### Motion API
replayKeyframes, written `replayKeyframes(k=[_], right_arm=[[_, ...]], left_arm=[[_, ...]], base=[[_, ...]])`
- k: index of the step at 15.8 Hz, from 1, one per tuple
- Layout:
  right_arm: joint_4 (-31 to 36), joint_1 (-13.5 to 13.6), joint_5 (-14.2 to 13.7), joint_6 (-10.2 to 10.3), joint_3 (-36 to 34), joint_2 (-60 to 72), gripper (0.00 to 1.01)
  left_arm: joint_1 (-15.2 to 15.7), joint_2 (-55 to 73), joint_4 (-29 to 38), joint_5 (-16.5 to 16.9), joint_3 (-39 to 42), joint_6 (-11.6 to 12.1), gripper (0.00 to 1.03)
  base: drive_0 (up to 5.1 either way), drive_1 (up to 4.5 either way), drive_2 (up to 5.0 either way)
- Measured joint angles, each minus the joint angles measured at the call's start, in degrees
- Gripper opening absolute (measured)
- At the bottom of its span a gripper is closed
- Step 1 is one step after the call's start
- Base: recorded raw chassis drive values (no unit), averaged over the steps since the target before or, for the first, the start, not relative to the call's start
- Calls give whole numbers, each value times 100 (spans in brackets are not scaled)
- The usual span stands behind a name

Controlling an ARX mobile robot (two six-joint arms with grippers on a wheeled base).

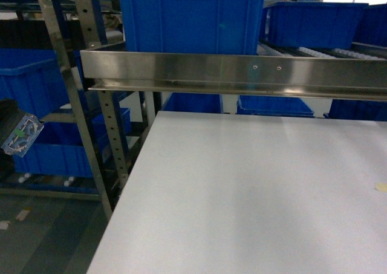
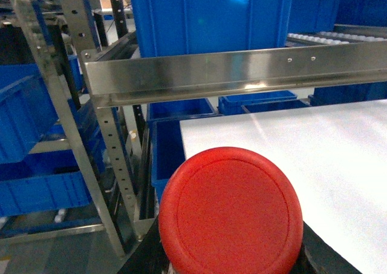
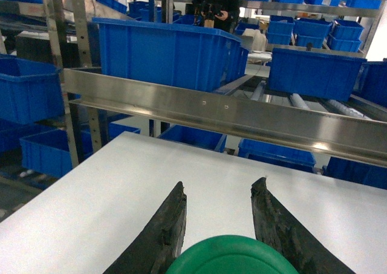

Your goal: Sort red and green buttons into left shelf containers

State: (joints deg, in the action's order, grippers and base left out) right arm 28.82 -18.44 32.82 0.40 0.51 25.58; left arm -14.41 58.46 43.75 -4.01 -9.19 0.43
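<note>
In the left wrist view a round red button cap [image 2: 231,212] fills the lower middle, and my left gripper [image 2: 233,267] is shut on it; only dark finger edges [image 2: 145,259] show beside it. The green button's cap [image 3: 233,257] sits deep between the black fingers of my right gripper [image 3: 219,192], which hovers over the white table [image 3: 151,189] and is shut on the button. Both dark bodies are hidden. On the left shelf stand blue containers [image 1: 30,80], one above and another [image 1: 66,147] below. Neither gripper appears in the head view.
A steel shelf rail [image 1: 242,74] crosses above the table's far edge, with a big blue bin [image 1: 187,20] on rollers behind it. A perforated steel upright [image 1: 112,141] stands at the table's left corner. A small board-like part [image 1: 21,135] shows at the far left.
</note>
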Motion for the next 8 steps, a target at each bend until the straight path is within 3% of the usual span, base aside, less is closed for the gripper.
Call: replayKeyframes(k=[8], right_arm=[[2,0,0,0,0,15,30]], left_arm=[[0,0,2,9,0,0,25]], base=[[-506,235,235]])
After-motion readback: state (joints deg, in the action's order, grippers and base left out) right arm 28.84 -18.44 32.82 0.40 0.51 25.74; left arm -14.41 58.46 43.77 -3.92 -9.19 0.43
